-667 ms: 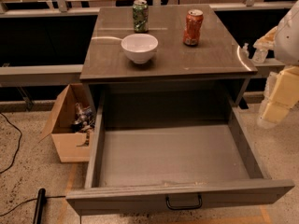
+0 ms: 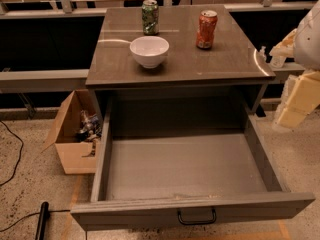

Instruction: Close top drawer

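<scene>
One wide drawer standing open below the table top

One grey drawer (image 2: 185, 169) juts far out of the cabinet toward the camera, its long boxy tray in full view with the bare grey floor showing between the two side walls. Its flat front panel (image 2: 135, 214) sits lowest in the view, and a small black handle (image 2: 196, 217) hangs at the middle of that panel. The back of the tray runs into the dark opening just under the table top (image 2: 225, 59).

On the table top stand three things, well apart from one another: a white bowl (image 2: 149, 51) near the front edge, a green can (image 2: 150, 17) upright behind it, and a red can (image 2: 206, 29) upright to the right of both.

The gripper (image 2: 278, 53) hovers just beside the right front corner of the table top, above and to the right of the drawer and touching neither the drawer nor the handle. It is open. The white and cream arm (image 2: 306, 39) fills the right edge of the view behind it.

Left of the cabinet, an open cardboard box (image 2: 70, 151) rests on the speckled floor (image 2: 30, 184) with small clutter inside. A thin black cable (image 2: 14, 149) curves across the floor further left.
</scene>
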`<state>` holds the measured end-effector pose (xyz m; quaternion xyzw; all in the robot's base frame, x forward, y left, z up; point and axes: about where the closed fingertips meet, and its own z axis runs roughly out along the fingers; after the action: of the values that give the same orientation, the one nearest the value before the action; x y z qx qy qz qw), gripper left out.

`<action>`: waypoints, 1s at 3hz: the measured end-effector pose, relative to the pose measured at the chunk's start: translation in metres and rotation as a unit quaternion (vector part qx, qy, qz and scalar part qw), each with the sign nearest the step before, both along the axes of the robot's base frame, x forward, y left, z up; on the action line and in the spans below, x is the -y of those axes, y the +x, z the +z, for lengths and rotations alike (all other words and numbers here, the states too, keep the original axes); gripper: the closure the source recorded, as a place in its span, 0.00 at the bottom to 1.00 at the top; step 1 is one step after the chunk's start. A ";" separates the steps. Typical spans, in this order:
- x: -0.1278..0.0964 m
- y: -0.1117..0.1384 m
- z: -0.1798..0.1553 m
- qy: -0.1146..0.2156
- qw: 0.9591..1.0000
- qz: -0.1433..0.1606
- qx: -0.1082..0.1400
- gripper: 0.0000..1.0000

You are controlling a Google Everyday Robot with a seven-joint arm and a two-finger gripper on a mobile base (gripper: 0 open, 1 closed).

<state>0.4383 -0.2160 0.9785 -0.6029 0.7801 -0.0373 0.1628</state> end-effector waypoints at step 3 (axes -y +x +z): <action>0.041 -0.039 -0.073 -0.001 1.000 -0.004 0.005 0.84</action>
<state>0.3994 -0.2567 0.9058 -0.5994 0.7819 -0.0416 0.1662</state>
